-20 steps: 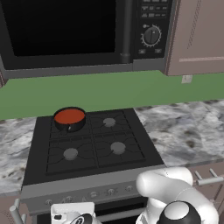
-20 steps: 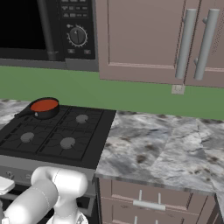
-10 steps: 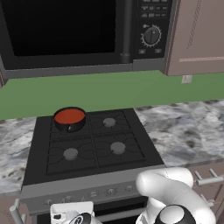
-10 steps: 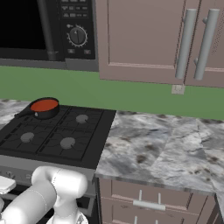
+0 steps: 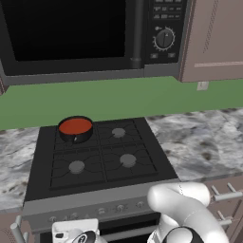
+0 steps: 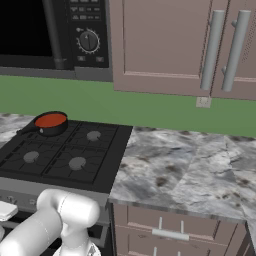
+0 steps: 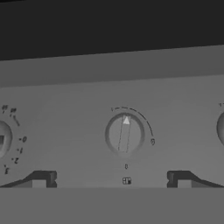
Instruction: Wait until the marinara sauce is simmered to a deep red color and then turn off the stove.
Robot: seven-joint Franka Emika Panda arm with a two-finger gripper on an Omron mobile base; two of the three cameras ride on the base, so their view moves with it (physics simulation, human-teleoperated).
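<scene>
Knob (image 7: 125, 134) markings on stove (image 5: 95, 156) unreadable

Orange-red marinara sauce (image 5: 75, 126), black stove (image 5: 95, 163), seemingly grey-marbled counter (image 6: 185, 165).

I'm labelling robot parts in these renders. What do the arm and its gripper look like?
The arm is glossy white, made of rounded tube-like links, with a dark joint cap at its base. No cables show. The gripper has two small dark, blocky fingertips with lighter grey faces.
</scene>
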